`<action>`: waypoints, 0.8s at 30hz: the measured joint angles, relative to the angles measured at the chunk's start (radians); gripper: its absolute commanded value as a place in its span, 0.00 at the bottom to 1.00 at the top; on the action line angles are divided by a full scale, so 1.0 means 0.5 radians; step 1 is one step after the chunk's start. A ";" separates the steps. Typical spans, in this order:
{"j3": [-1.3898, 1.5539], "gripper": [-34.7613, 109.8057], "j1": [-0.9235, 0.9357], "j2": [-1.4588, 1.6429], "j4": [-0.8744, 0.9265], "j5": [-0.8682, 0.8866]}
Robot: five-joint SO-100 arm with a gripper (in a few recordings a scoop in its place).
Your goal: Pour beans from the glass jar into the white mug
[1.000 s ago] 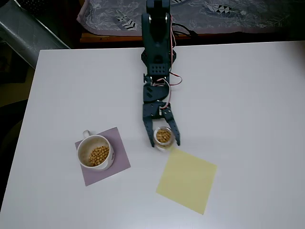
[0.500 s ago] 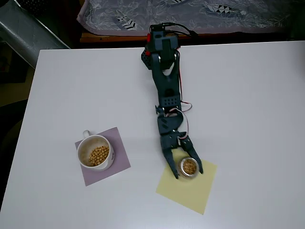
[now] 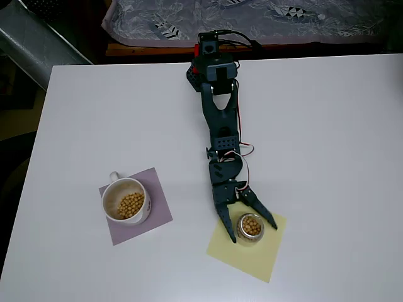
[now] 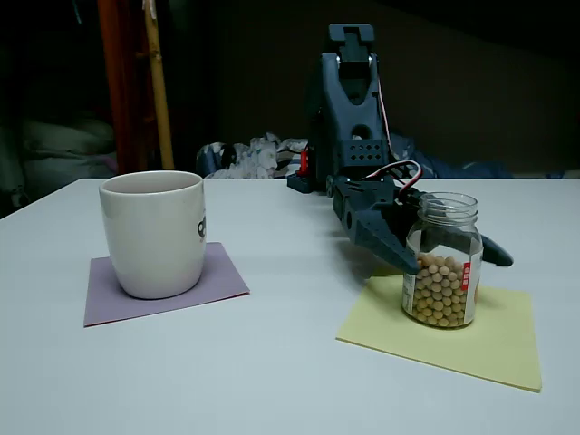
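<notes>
Jar set upright on the yellow sheet, the pincer spread around it.

The small clear glass jar (image 3: 250,226), roughly half full of tan round beans (image 4: 439,290), stands on the pale yellow paper square (image 3: 255,251), while the round white ceramic mug (image 3: 124,200) sits well apart on the lilac paper square (image 4: 109,299), with beans already showing inside it in the overhead view. The dark two-finger gripper (image 3: 252,228) straddles the jar with its fingers spread wide, seemingly clear of the glass. The jar is probably rigid, smooth and slippery, breakable if dropped, and made heavier by its load; a firm squeeze across the straight body below the neck looks safest.
</notes>
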 measured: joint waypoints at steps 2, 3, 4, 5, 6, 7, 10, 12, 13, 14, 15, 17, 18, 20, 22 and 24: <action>0.138 0.62 0.015 0.067 -0.061 0.037; 0.215 0.62 0.028 0.144 -0.092 0.074; 0.307 0.63 0.040 0.249 -0.114 0.126; 0.405 0.64 0.052 0.377 -0.126 0.187; 0.525 0.65 0.067 0.528 -0.132 0.258; 0.657 0.64 0.086 0.690 -0.132 0.334; 1.080 0.57 0.156 1.230 -0.132 0.546; 1.381 0.54 0.178 1.605 -0.132 0.675; 1.534 0.54 0.202 1.789 -0.132 0.755; 1.684 0.54 0.233 1.979 -0.120 0.850; 1.829 0.55 0.288 2.169 -0.064 0.960; 2.083 0.53 0.402 2.574 0.156 1.218; 2.194 0.53 0.445 2.792 0.322 1.344; 2.375 0.54 0.512 3.246 0.718 1.562; 2.476 0.52 0.611 3.734 1.190 1.758; 2.528 0.49 0.638 4.212 1.727 1.960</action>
